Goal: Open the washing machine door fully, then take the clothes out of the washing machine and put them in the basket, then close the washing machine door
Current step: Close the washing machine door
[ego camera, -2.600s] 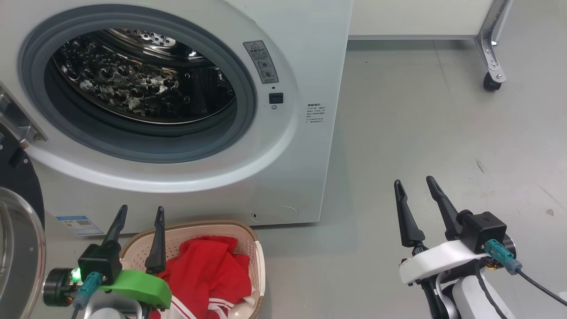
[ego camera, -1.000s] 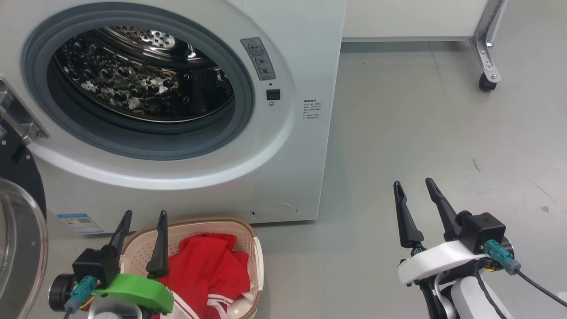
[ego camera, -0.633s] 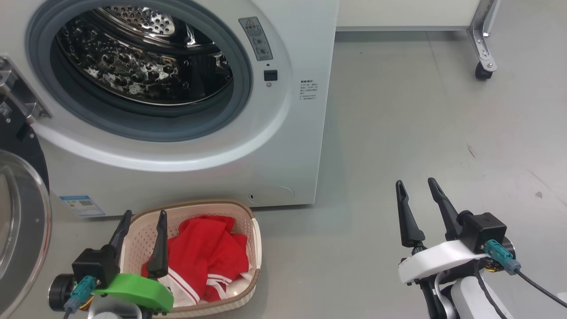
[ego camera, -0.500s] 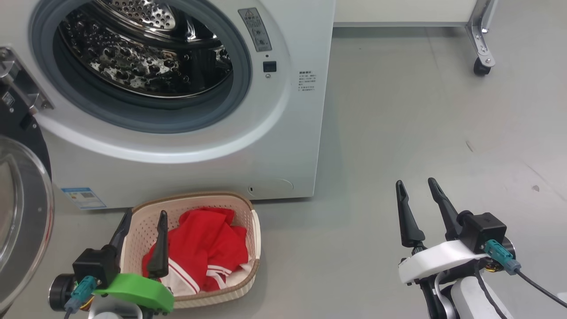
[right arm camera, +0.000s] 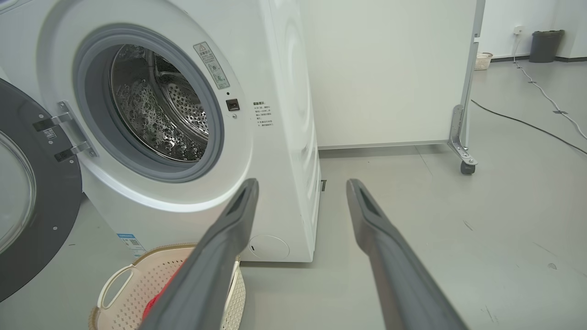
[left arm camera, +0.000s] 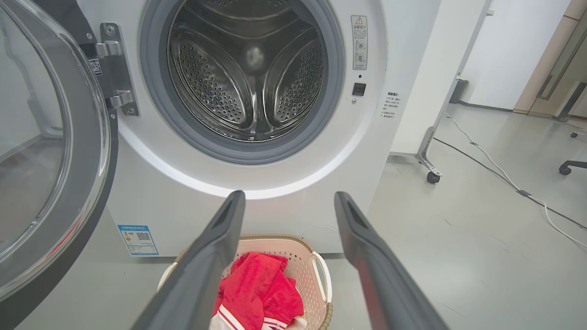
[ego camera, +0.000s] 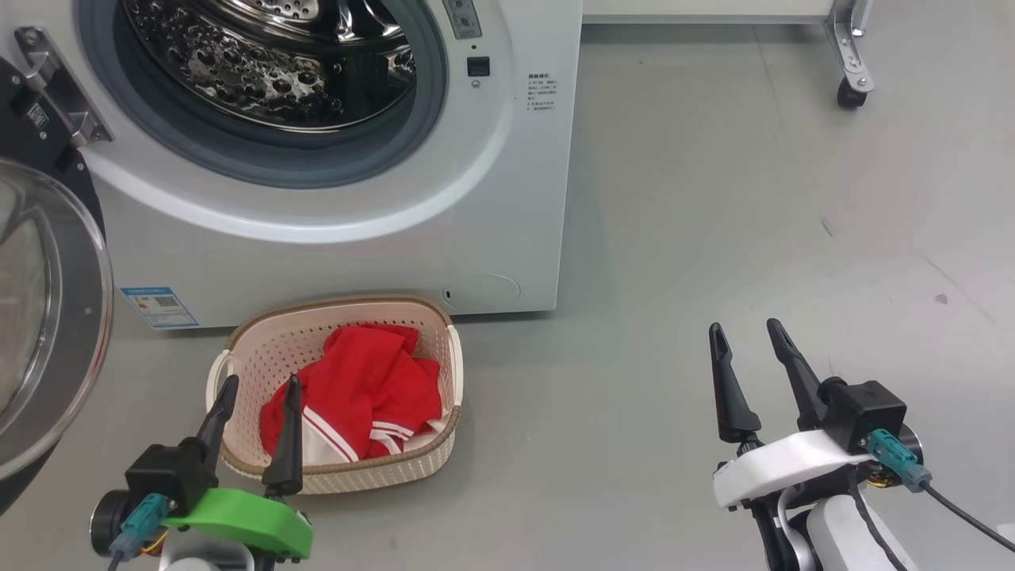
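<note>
Head camera has shifted since the earlier frame, so washer and basket sit higher in the head view; the things themselves look unmoved, and both arms have moved back with the camera.

Far left: washing machine door [ego camera: 47,333] swung wide open on its hinge, glass bowl facing out. Left tool [ego camera: 262,385] open, holding nothing, fingers up over the near left edge of the basket [ego camera: 341,301]; can't tell if they touch it. Basket sits on the floor [ego camera: 714,198] just in front of the washing machine [ego camera: 507,198], below the opening. Clothes [ego camera: 365,373], red with white striped trim, bunched inside the basket. Drum [ego camera: 270,55] looks empty in the wrist views, no fabric seen. Right tool [ego camera: 744,327] open, empty, well apart to the right over bare floor.

Progress, judged: door opening done, unloading looks done. Left to do: close the door, likely by the left arm, being nearest.
</note>
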Tool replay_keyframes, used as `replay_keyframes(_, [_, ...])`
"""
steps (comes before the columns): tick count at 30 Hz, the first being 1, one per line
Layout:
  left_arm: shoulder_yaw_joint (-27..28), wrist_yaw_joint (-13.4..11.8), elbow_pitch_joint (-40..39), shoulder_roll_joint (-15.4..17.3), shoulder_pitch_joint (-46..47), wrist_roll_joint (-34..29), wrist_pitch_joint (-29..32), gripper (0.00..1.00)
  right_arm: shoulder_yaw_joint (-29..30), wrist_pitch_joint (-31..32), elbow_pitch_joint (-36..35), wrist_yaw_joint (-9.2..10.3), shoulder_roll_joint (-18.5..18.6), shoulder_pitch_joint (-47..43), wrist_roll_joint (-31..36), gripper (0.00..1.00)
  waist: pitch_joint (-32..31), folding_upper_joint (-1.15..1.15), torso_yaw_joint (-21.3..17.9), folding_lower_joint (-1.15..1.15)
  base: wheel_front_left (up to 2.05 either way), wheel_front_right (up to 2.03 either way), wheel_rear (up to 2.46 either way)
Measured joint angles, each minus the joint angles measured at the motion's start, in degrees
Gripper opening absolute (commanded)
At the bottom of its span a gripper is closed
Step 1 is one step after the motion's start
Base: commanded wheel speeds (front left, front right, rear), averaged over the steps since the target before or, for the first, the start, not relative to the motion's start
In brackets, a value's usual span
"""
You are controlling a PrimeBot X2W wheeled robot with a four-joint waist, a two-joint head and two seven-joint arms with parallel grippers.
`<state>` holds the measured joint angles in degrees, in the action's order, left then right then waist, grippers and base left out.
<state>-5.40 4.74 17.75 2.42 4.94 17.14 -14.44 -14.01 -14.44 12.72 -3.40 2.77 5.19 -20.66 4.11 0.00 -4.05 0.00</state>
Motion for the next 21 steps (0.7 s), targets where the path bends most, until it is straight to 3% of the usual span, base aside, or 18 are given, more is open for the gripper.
replay_keyframes(21, [0.2, 0.3, -0.3, 0.1, 0.0, 1.5, 0.0, 1.00, 0.0, 0.0, 0.1, 0.00, 0.0, 0.0, 0.0, 1.00, -0.3, 0.00, 0.1, 0.00, -0.52, 0.55, -0.03])
